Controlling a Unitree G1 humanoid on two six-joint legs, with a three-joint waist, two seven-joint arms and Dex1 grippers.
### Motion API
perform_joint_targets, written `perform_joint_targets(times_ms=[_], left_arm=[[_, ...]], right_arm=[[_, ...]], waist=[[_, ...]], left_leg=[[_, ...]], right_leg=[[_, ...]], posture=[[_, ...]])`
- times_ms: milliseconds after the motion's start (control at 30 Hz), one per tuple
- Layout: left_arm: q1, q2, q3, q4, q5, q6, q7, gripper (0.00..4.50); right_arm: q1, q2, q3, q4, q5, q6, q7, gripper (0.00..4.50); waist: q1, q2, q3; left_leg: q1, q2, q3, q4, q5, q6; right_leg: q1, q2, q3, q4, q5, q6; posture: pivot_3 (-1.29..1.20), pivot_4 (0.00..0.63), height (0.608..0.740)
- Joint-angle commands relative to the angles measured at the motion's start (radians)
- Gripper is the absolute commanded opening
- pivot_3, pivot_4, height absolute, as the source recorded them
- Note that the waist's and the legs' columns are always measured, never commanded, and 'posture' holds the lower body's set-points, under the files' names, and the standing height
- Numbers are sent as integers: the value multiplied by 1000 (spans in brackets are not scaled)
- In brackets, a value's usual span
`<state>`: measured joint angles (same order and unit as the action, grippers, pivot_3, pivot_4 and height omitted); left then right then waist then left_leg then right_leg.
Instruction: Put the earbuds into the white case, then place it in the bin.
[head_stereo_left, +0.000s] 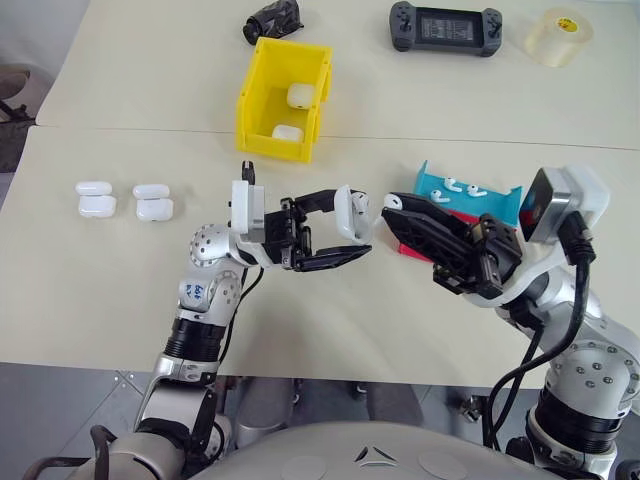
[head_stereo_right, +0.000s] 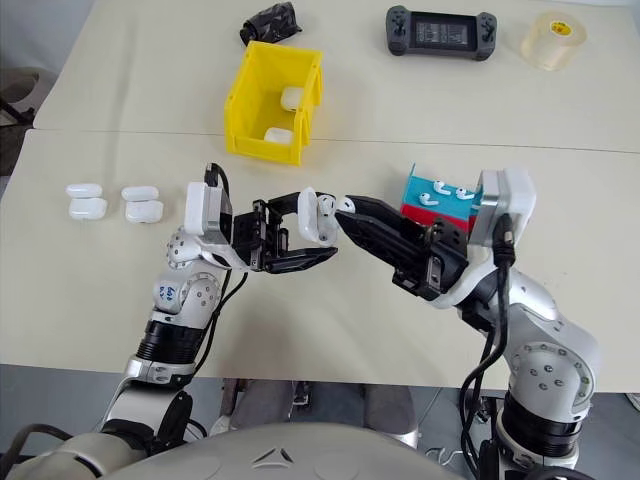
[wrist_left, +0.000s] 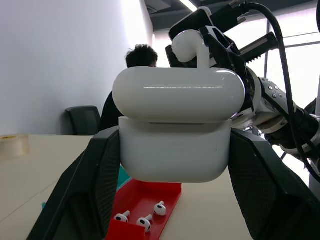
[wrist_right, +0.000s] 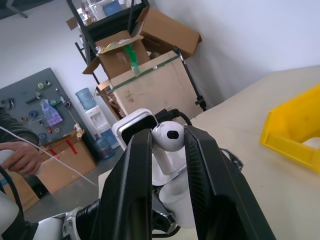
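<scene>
Above the near part of the bench (head_stereo_left: 120, 300), the left pincer (head_stereo_left: 335, 238) is clenched on the white case (head_stereo_left: 352, 213), glossy and rounded, its lid hinged open. Close to it, the right pincer (head_stereo_right: 345, 210) grips one earbud (wrist_right: 168, 136) between narrowly parted fingers, held right at the case. Just beyond, a red tray (wrist_left: 150, 192) holds three earbuds (wrist_left: 145, 220); a blue tray (head_stereo_left: 470, 195) carries more. Farther back, the yellow bin (head_stereo_left: 262, 85) contains two closed cases (head_stereo_left: 300, 95).
</scene>
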<state>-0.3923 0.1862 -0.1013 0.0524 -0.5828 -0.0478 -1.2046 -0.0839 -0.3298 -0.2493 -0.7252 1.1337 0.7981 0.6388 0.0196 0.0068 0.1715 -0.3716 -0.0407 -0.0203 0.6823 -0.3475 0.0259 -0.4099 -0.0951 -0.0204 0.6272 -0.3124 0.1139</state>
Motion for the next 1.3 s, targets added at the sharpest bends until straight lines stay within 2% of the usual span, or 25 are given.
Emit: perform_joint_targets(times_ms=[33,500,733,900,967,1300], left_arm=[[-15,-17,-11,-32,-2,4,4,2798],[-9,-24,-17,-46,1,5,0,2798],[-12,-29,-8,-44,-2,6,13,2798],[-19,-28,-5,-46,-3,9,13,2798],[-21,-28,-4,-48,-2,12,13,2798],[-17,-12,0,-59,7,43,22,2798]], right_arm=[[20,-24,63,-35,-40,-54,10,604],[10,-57,158,44,-152,-192,33,604],[5,-95,162,58,-152,-193,51,604],[7,-157,212,73,-228,-206,92,604],[0,-153,208,78,-192,-192,76,604],[-4,-203,165,57,-105,-177,85,3750]], waist=[[0,0,0],[0,0,0],[1,0,0],[1,0,0],[1,0,0],[2,-1,0]], left_leg=[[0,0,0,0,0,0],[0,0,0,0,0,0],[0,0,0,0,0,0],[0,0,0,0,0,0],[0,0,0,0,0,0],[0,0,0,0,0,0]], right_leg=[[0,0,0,0,0,0],[0,0,0,0,0,0],[0,0,0,0,0,0],[0,0,0,-1,0,0],[0,0,0,-1,0,0],[0,0,0,-1,0,0]], posture=[[0,150,740],[0,150,740],[0,150,740],[0,150,740],[0,150,740],[0,150,740]])
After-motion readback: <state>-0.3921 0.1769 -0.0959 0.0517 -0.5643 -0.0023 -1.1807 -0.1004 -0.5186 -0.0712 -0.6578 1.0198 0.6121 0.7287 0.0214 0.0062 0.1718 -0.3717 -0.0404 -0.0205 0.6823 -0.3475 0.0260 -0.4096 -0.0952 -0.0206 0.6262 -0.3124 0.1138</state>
